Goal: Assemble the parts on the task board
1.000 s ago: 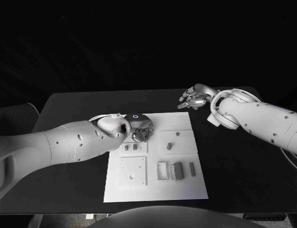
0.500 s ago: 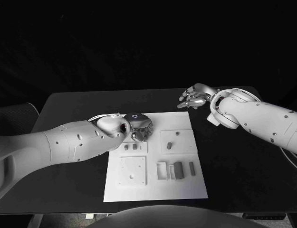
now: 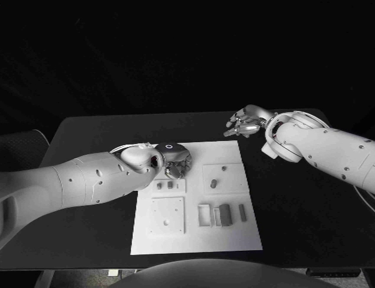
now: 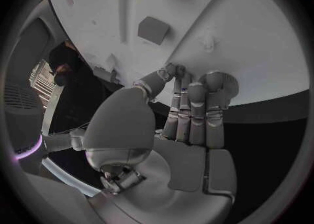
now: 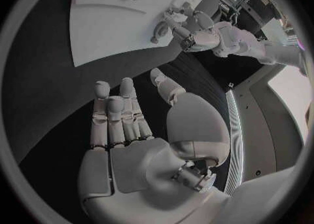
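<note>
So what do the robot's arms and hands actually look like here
Both arms are smooth white shells with small dark screw holes. The left hand and right hand are silver metal with segmented fingers and flat pale pads; a thin pale cable trails by the right arm.

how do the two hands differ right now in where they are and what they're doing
The left hand is over the far-left part of the task board, fingertips down at its surface; the right hand is off the board, above the bare black table past its far-right corner. The left hand's fingers curl downward, while the right hand's fingers are apart and holding nothing. Both are silver hands on white arms.
</note>
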You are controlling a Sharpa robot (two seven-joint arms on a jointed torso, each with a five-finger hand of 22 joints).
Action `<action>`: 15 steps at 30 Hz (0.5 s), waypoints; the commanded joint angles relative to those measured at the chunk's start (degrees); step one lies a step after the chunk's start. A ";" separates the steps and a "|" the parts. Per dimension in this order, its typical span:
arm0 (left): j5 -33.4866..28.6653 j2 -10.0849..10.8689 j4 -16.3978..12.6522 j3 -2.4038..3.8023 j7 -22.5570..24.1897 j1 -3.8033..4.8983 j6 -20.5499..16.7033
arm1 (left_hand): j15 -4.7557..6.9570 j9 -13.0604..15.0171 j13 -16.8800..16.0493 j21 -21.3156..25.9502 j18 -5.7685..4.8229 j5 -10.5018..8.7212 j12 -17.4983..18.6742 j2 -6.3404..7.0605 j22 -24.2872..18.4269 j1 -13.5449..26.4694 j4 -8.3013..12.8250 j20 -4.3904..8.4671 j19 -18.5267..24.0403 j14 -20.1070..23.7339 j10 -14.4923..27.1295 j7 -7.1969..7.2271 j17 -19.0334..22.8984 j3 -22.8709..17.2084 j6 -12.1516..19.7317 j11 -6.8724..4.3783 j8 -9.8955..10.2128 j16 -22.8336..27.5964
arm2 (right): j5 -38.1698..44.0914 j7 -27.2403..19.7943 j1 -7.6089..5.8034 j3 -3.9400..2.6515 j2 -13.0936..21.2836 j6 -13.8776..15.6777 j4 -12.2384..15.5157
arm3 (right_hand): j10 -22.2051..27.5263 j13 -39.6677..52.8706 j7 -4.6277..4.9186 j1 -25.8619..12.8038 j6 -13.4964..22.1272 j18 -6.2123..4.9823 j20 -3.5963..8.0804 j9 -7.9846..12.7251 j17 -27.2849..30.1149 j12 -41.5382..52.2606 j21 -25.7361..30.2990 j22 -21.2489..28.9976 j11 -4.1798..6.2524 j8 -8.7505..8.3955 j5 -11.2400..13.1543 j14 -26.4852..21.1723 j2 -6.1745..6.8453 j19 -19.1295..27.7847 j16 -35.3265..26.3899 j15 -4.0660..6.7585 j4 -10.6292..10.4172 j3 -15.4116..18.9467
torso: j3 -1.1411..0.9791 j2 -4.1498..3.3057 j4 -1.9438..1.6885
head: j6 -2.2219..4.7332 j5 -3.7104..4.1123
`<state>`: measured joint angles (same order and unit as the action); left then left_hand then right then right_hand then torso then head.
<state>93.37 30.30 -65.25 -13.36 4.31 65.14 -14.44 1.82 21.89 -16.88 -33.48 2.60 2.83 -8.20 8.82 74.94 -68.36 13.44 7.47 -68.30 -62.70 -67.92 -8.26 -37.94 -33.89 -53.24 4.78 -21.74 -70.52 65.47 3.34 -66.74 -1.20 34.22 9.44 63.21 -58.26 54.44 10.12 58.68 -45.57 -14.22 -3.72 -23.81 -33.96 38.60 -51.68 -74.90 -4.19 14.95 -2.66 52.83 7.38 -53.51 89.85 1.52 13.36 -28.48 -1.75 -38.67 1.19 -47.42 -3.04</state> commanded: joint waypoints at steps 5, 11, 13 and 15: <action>0.12 0.13 0.13 -0.12 -0.83 -0.19 1.35 | -0.60 -0.37 0.29 -0.36 4.69 0.30 0.85 0.89 1.08 1.19 -0.57 -0.43 0.17 0.36 1.95 -0.25 0.33 0.58 1.38 0.46 1.11 -0.30 | -0.12 -0.58 0.02 -0.01 -0.04 -0.55 -0.03 | -0.22 -0.10 0.40 -0.32 0.00 -0.78 0.07 -0.04 0.08 -0.04 0.21 -0.60 0.10 0.28 -0.25 -0.04 -0.37 -0.01 -0.38 0.38 0.32 -0.01 | -0.03 0.00 0.03 | -0.15 -0.04; 0.12 0.26 0.01 -0.12 -0.84 -0.18 1.73 | -0.70 -0.39 0.31 -0.36 4.86 0.31 0.92 1.27 1.07 1.14 -0.57 -0.54 0.17 0.38 2.31 -0.54 0.45 0.62 1.43 0.56 1.18 -0.37 | -0.12 -0.60 0.02 -0.01 -0.06 -0.62 -0.03 | -0.23 -0.11 0.40 -0.35 0.00 -0.78 0.07 -0.04 0.09 -0.04 0.22 -0.60 0.10 0.29 -0.25 -0.03 -0.38 -0.02 -0.38 0.38 0.31 -0.01 | -0.06 0.00 0.04 | -0.17 -0.08; 0.12 0.37 -0.06 -0.12 -0.83 -0.18 1.97 | -0.75 -0.38 0.31 -0.37 4.92 0.31 0.93 1.55 1.06 1.17 -0.61 -0.60 0.17 0.39 2.43 -0.67 0.51 0.66 1.39 0.61 1.17 -0.41 | -0.12 -0.60 0.02 -0.01 -0.05 -0.62 -0.01 | -0.23 -0.12 0.40 -0.35 -0.01 -0.78 0.07 -0.04 0.09 -0.04 0.22 -0.60 0.10 0.29 -0.25 -0.03 -0.39 -0.02 -0.38 0.38 0.31 -0.01 | -0.05 0.00 0.04 | -0.19 -0.06; 0.12 0.47 -0.13 -0.12 -0.82 -0.18 2.09 | -0.79 -0.38 0.30 -0.38 4.97 0.32 0.92 1.91 1.06 1.32 -0.74 -0.67 0.16 0.40 2.51 -0.70 0.57 0.75 1.38 0.66 1.18 -0.45 | -0.12 -0.59 0.02 -0.01 -0.04 -0.63 -0.03 | -0.23 -0.12 0.40 -0.36 -0.01 -0.78 0.07 -0.04 0.09 -0.04 0.22 -0.60 0.10 0.29 -0.25 -0.03 -0.40 -0.02 -0.38 0.38 0.31 -0.01 | -0.04 0.00 0.04 | -0.19 -0.05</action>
<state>93.36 30.63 -65.44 -13.30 4.20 65.20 -14.34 1.51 21.59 -16.40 -33.47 2.51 2.83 -7.48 10.21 74.93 -66.98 12.87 7.24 -68.07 -62.33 -65.89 -8.78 -37.44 -33.31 -51.88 5.22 -20.80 -70.78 65.44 3.32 -66.74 -1.20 34.18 9.38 63.14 -58.26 54.39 9.99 58.69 -45.51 -14.18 -3.72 -23.81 -33.97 38.60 -51.68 -74.90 -4.19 14.95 -2.66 52.85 7.38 -53.51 89.85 1.47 13.36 -28.48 -1.80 -38.67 1.22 -47.59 -3.11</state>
